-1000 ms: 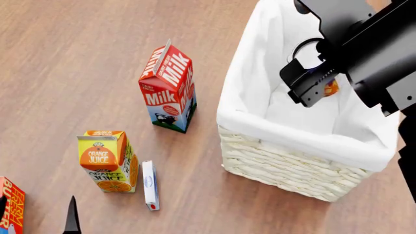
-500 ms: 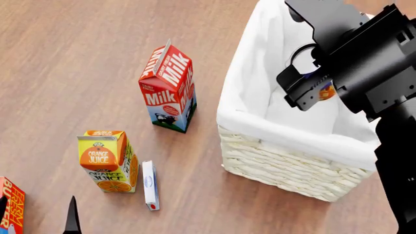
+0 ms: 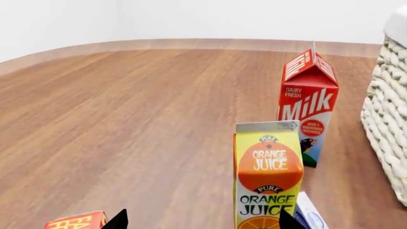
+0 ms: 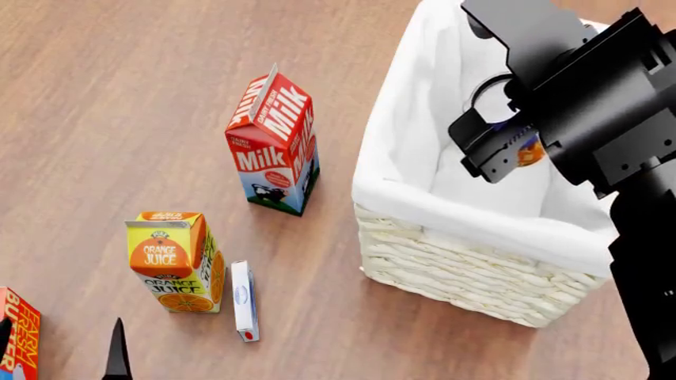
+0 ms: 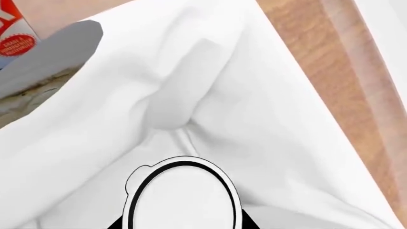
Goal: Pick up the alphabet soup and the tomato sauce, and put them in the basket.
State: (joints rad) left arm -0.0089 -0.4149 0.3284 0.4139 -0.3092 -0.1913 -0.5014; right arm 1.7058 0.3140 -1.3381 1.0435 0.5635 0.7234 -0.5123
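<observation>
right tool grips alphabet soup over basket | wrist: can top only | left tool spread

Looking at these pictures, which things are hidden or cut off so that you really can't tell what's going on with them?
- Can in the right gripper: head view shows its round top and an orange-and-blue sliver; the gripper covers the part between.
- Basket floor: head view, partly hidden by the arm.
- Tomato sauce: not seen in any view.
- Left gripper: only its dark tips show at the left wrist view's edge.
- Red carton: cut off by the head view's edge.
</observation>
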